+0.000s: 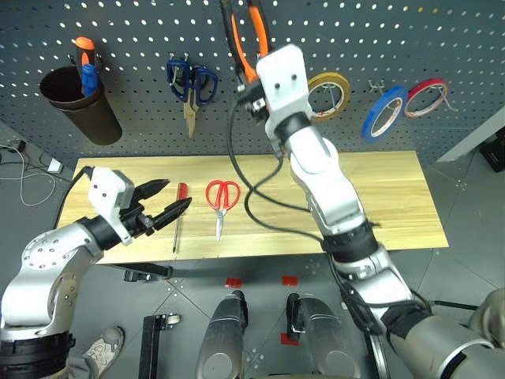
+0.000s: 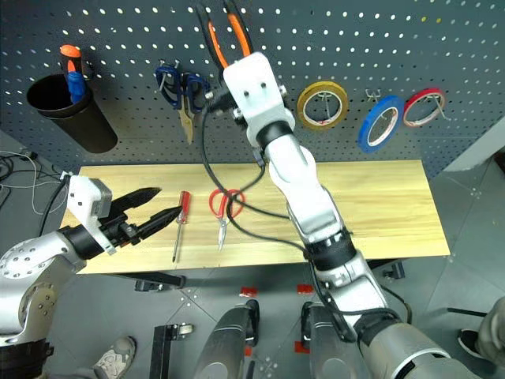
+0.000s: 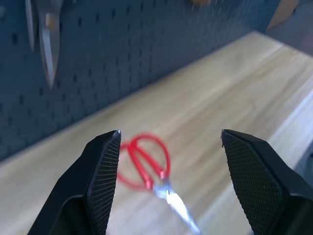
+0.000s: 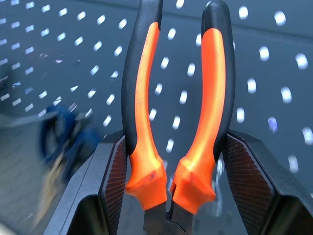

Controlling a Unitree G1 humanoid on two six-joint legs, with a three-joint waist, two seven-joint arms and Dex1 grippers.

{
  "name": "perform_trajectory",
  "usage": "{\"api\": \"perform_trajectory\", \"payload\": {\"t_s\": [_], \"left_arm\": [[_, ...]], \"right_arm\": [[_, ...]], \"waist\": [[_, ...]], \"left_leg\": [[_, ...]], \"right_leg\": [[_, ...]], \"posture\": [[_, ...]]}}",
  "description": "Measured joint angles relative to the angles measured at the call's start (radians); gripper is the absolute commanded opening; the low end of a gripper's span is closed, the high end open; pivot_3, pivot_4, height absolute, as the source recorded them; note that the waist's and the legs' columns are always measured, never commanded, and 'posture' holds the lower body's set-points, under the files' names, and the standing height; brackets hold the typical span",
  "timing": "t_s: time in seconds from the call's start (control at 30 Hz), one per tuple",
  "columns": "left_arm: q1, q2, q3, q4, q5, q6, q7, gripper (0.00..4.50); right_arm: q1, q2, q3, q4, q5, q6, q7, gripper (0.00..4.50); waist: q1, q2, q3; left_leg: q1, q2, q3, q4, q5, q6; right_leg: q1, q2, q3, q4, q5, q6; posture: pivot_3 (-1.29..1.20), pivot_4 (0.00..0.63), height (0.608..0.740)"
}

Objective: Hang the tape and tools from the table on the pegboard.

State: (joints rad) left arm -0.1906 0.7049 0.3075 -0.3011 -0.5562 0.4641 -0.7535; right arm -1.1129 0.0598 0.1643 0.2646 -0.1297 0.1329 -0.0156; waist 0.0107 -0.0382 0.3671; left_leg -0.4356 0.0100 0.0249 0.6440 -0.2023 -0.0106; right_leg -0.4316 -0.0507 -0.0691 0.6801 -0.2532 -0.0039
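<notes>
The pegboard [image 1: 142, 31] is a big dark grey panel, matt, pricked all over with an even grid of small pale holes. Below it the desk [image 1: 379, 197] is a long rectangle with a light wood-grain top, smooth and bare along its right half.

On the board a black cup [image 1: 79, 103], round and tapering, holds an orange-and-blue-handled tool [image 1: 85, 67]. Beside it hang blue-handled scissors [image 1: 191, 83], blades pointing down. Further right, metal hooks carry three flat rings: a yellow roll [image 1: 330, 93], the blue tape [image 1: 384, 112] with its white core, and a thin red roll [image 1: 426, 96]. No writing can be read on any of them.

The right end effector [image 4: 168, 181] is raised in front of the board, between the blue scissors and the yellow roll, and holds the pliers [image 1: 246, 39] near their pivot; the curved orange-and-black handles stick up past its ribbed black fingers [image 4: 115, 181].

The left end effector [image 1: 162, 201] hangs over the desk's left part, its two pointed black fingers [image 3: 105, 171], cross-hatched on the inner faces, spread wide with nothing between them.

On the desk lie red-handled scissors [image 1: 222, 197] with round loops and slim steel blades pointing to the front edge, and just left of them a slim screwdriver [image 1: 180, 209], red handle towards the board.
</notes>
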Motion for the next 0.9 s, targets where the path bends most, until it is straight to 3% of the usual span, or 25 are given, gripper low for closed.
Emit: {"api": "perform_trajectory", "payload": {"t_s": [0.23, 0.57, 0.87, 0.9], "left_arm": [[-0.112, -0.033, -0.035, -0.001, -0.065, 0.067, 0.033, 3.45], [-0.12, -0.045, -0.07, 0.035, -0.044, 0.052, 0.023, 3.45], [-0.117, -0.077, -0.09, 0.073, 0.018, -0.002, 0.027, 3.45], [-0.117, -0.082, -0.096, 0.081, 0.031, -0.013, 0.033, 3.45]], "right_arm": [[-0.223, -0.005, -0.071, 0.325, 0.014, -0.273, -0.031, 2.64], [-0.232, 0.009, -0.102, 0.668, 0.001, -0.475, -0.088, 2.64], [-0.219, 0.01, -0.102, 0.713, -0.01, -0.499, -0.125, 2.63], [-0.209, 0.01, -0.104, 0.711, -0.008, -0.49, -0.132, 2.98]], "waist": [[-0.007, 0.0, 0.0], [-0.007, 0.0, 0.002], [-0.002, 0.001, 0.002], [-0.003, 0.001, 0.002]], "left_leg": [[0.0, 0.0, 0.001, -0.002, 0.0, 0.0], [0.0, 0.0, 0.002, -0.001, 0.0, 0.0], [0.001, 0.0, 0.001, -0.001, 0.0, 0.0], [0.001, 0.0, 0.001, -0.001, 0.0, 0.0]], "right_leg": [[0.0, 0.0, 0.001, -0.001, -0.001, -0.001], [0.0, 0.0, 0.001, 0.0, -0.001, -0.001], [0.0, 0.0, 0.001, 0.0, -0.001, -0.001], [0.0, 0.0, 0.001, 0.0, -0.001, -0.001]], "posture": [[0.1, 0.344, 0.74], [0.12, 0.376, 0.74], [0.09, 0.37, 0.74], [0.09, 0.367, 0.74]]}}
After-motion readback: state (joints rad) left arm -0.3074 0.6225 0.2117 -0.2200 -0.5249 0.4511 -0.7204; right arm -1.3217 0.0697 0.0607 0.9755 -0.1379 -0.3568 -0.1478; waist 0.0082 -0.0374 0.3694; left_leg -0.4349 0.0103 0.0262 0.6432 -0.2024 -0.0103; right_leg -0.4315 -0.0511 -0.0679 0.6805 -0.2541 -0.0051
